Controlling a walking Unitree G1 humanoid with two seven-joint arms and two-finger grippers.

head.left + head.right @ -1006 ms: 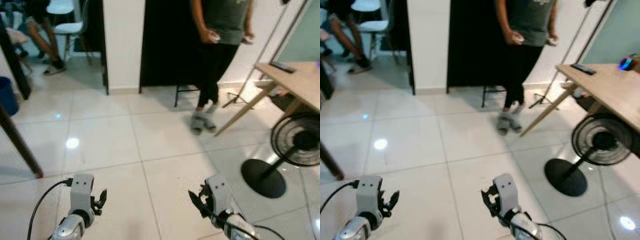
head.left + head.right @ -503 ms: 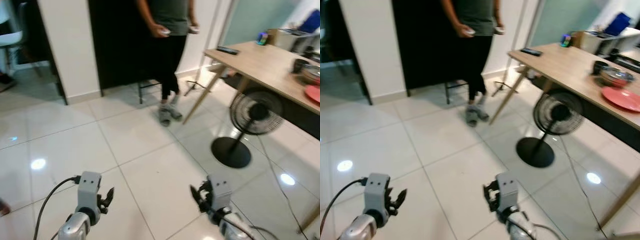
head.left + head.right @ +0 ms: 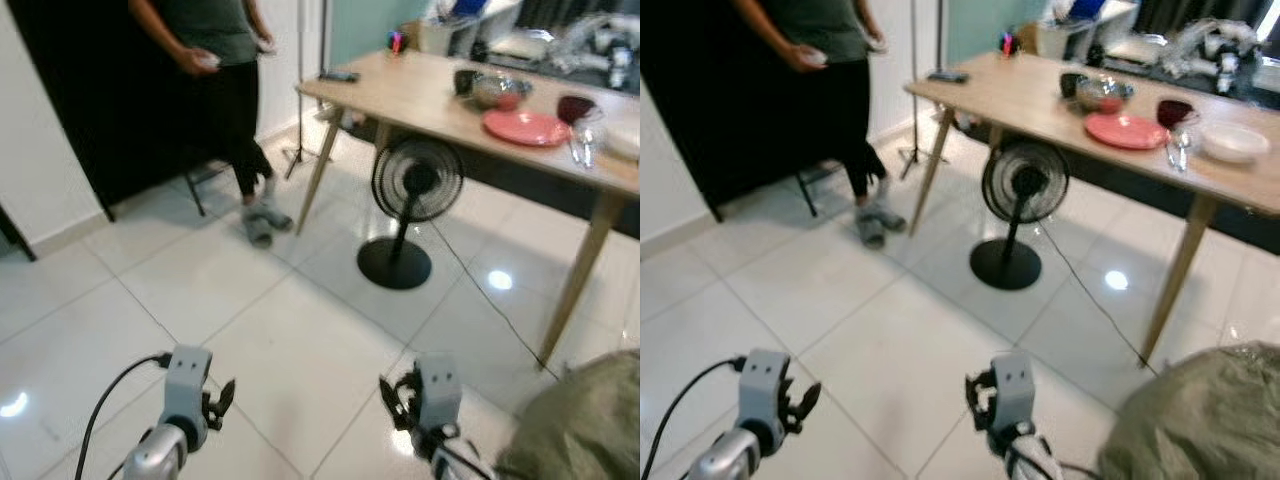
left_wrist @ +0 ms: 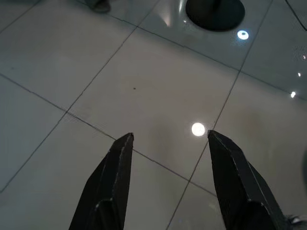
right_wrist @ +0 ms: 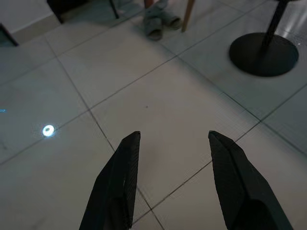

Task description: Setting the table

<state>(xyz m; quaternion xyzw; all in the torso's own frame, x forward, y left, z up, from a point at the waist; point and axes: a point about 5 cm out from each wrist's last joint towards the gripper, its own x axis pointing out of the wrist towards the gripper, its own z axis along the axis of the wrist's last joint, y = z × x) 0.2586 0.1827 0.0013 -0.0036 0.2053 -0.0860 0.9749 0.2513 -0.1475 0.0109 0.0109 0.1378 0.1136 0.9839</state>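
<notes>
Black fingers of the left gripper (image 4: 165,182) and right gripper (image 5: 170,182) hang spread and empty over tiled floor (image 3: 250,330). Since a second ago the view swung right, revealing the far-right wooden table (image 3: 1040,100) bearing the pink plate (image 3: 1126,130): approach comes next.

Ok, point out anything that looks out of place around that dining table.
Nothing is spilled or broken. One oddity: a standing fan is parked half under the wooden table, its cord trailing across the floor tiles. The red plate, bowls and glass sit upright on top.
</notes>
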